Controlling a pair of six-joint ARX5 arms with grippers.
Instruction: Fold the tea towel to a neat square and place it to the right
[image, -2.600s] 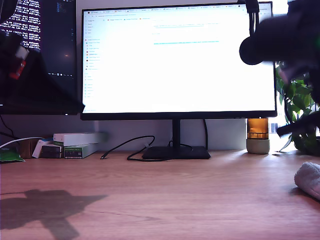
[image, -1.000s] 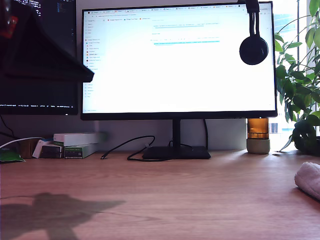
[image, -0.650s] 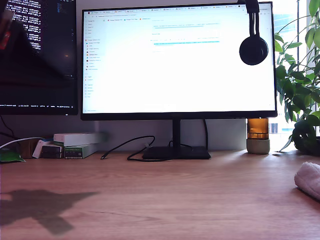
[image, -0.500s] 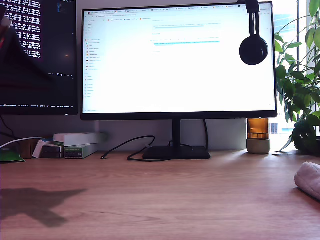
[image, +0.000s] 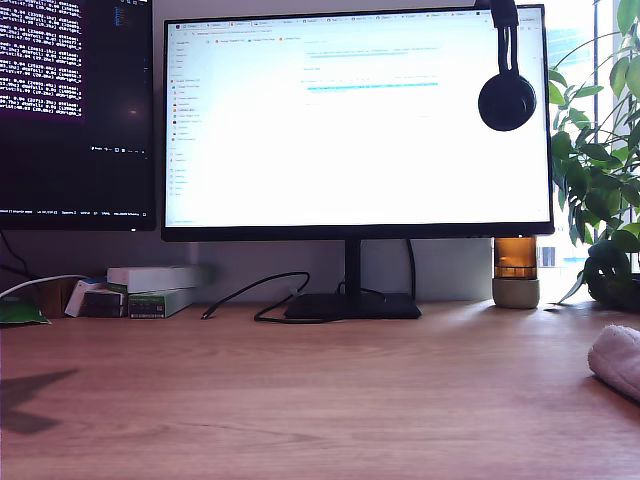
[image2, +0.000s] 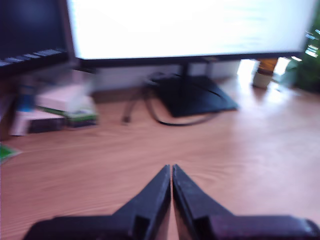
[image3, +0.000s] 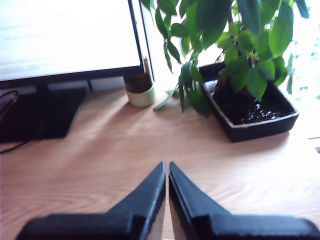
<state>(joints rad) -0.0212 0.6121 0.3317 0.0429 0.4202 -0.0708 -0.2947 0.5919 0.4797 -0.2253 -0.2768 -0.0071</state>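
Observation:
The tea towel (image: 617, 360) lies bunched as an off-white fluffy bundle on the wooden desk at the exterior view's right edge, partly cut off by the frame. Neither arm shows in the exterior view. In the first wrist view my first gripper (image2: 171, 172) is shut with nothing between its black fingers, held above bare desk facing the monitor stand. In the second wrist view my second gripper (image3: 167, 169) is also shut and empty, above the desk in front of the potted plant. Neither wrist view shows the towel.
A large monitor (image: 355, 120) on a black stand (image: 352, 304) fills the back, with headphones (image: 506, 95) hung on its corner. A second dark monitor (image: 75, 110), boxes (image: 150, 288), a cable (image: 255, 295), an amber jar (image: 516, 272) and a potted plant (image3: 235, 75) line the back of the desk.
The dark arm at the exterior view's upper left has moved out of frame, and its shadow on the desk has shrunk toward that view's left edge. The towel has not moved.

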